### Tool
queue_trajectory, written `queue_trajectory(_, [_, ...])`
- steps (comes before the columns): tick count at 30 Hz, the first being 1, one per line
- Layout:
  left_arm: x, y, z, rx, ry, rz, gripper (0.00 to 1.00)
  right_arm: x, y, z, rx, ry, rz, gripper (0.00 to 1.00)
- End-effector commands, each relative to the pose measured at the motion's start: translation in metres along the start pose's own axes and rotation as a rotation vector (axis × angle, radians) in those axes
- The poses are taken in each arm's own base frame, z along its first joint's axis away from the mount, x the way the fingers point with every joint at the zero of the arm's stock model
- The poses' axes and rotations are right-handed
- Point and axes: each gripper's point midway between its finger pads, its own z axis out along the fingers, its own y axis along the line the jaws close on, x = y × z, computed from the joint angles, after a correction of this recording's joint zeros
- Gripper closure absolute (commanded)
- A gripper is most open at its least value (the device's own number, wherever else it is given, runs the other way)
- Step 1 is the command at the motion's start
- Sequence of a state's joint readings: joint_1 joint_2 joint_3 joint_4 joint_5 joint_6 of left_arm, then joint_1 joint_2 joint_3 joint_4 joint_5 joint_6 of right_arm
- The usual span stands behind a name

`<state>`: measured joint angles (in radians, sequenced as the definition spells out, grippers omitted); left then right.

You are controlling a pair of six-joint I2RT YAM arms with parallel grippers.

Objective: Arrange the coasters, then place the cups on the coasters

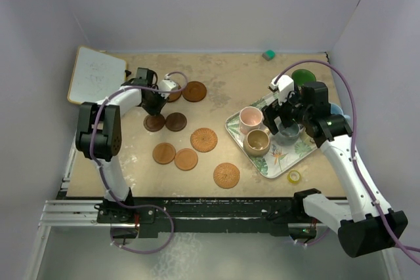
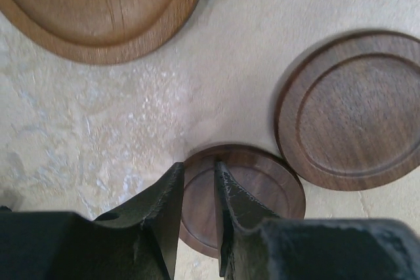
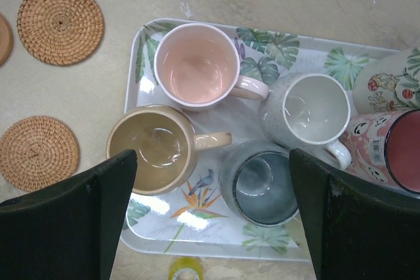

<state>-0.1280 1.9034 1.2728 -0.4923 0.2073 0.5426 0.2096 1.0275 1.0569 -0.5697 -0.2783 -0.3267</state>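
Observation:
My left gripper (image 2: 199, 164) is shut on the rim of a dark brown coaster (image 2: 262, 185) that lies on the table; one finger is outside its edge, the other over its recess. A second dark coaster (image 2: 357, 109) lies just right of it, a lighter ringed one (image 2: 98, 4) beyond. In the top view the gripper (image 1: 155, 113) stands over that dark coaster (image 1: 155, 124); more coasters (image 1: 186, 159) lie around it. My right gripper (image 3: 213, 175) hangs open above the tray, straddling the tan cup (image 3: 154, 149) and slate cup (image 3: 266, 185). The pink cup (image 3: 197, 63) and grey cup (image 3: 315, 109) stand behind them.
The leaf-patterned tray (image 3: 289, 50) also holds a red cup (image 3: 394, 149) at its right end. Two woven coasters (image 3: 60, 24) lie left of the tray. A yellow tape roll (image 3: 185, 270) sits at its near edge. A whiteboard (image 1: 96, 75) lies at the back left.

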Motion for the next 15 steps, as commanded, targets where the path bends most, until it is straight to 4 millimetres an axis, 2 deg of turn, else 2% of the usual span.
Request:
queue_trajectory(1, [-0.005, -0.02, 0.026, 0.05, 0.015, 0.006, 0.78, -0.009, -0.007, -0.002, 0.027, -0.036, -0.026, 0.0])
queue_trajectory(7, [-0.021, -0.029, 0.035, 0.065, 0.012, 0.017, 0.78, -0.009, -0.007, -0.002, 0.029, -0.038, -0.026, 0.0])
queue_trajectory(15, [-0.03, -0.042, 0.042, 0.085, 0.015, 0.03, 0.78, -0.009, -0.007, -0.003, 0.027, -0.04, -0.026, 0.0])
